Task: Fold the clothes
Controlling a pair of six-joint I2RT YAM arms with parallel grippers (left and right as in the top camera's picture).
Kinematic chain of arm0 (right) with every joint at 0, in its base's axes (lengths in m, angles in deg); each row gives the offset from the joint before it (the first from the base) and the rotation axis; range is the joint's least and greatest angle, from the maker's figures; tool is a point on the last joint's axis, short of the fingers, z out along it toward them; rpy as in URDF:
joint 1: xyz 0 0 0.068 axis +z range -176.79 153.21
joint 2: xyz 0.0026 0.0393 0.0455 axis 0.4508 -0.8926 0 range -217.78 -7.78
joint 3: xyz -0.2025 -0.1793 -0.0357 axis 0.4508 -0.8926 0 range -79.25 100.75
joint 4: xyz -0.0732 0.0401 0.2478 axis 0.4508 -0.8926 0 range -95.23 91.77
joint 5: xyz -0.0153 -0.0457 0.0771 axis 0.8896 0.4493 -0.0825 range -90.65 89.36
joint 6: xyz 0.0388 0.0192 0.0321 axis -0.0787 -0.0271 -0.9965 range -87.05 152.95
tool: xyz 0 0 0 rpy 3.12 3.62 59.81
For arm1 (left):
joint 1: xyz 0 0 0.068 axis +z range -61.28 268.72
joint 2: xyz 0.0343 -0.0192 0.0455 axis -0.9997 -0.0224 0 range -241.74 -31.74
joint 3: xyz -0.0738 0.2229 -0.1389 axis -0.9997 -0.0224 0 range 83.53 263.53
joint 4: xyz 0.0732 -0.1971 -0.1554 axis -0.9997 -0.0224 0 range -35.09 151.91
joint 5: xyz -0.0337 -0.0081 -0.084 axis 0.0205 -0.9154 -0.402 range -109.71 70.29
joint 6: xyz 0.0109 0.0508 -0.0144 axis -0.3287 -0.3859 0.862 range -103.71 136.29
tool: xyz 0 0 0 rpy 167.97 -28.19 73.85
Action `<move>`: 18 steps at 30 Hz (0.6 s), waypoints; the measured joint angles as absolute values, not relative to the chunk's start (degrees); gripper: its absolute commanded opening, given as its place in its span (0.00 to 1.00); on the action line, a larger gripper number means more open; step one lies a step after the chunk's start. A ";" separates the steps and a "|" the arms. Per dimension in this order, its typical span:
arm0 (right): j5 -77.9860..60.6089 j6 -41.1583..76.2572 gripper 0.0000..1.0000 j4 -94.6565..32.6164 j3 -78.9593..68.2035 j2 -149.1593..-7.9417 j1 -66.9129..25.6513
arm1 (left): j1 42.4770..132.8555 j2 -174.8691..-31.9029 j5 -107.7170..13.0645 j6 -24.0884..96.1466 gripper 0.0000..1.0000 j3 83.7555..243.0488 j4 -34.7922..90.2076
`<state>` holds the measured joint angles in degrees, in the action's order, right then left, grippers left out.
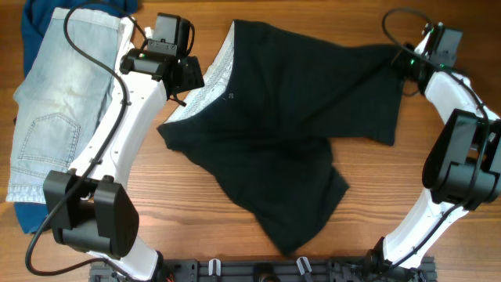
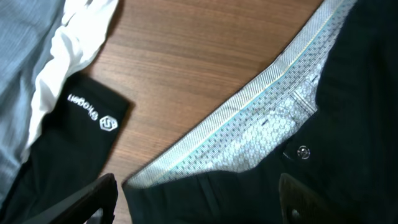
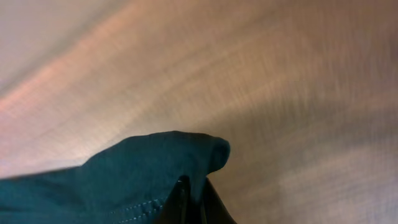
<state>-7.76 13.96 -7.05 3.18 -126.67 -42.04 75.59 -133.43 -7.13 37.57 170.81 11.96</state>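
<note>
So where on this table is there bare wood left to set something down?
Two good patches: near-left, between the left arm and the lower leg of the black shorts; near-right, between that leg and the right arm. A thinner strip runs along the far edge above the shorts. The left side is crowded by the denim shorts.

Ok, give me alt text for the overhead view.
Black shorts lie spread and rumpled across a wooden table, pale waistband lining at upper left. The left gripper sits at that waistband, the right gripper holds the shorts' right corner. Light-blue denim shorts lie along the table's left side.
</note>
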 measured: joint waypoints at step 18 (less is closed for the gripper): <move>-20.81 22.84 0.93 -47.21 21.52 -129.47 -40.95 | 75.59 -147.70 -30.98 -3.35 0.82 171.07 3.22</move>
<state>-20.81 22.84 -47.21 21.52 -129.47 -40.95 75.59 -147.70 -30.98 -3.35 171.07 3.22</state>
